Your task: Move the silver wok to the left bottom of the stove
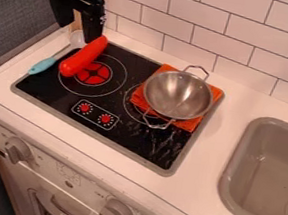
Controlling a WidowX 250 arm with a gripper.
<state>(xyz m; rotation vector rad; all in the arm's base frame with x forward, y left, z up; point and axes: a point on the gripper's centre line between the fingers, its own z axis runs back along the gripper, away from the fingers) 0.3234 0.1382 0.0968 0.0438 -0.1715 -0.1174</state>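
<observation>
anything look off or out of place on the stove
The silver wok sits on an orange cloth over the right burner, an odd place for fabric. Pale streaks, perhaps reflections, mark the stove's front right.

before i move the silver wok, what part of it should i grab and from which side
I'd take the near loop handle of the silver wok, coming straight down from above. The wok sits upright with its open side up, and that thin handle juts out past the edge of the orange cloth underneath, so a grip there should be less likely to catch the cloth.
</observation>
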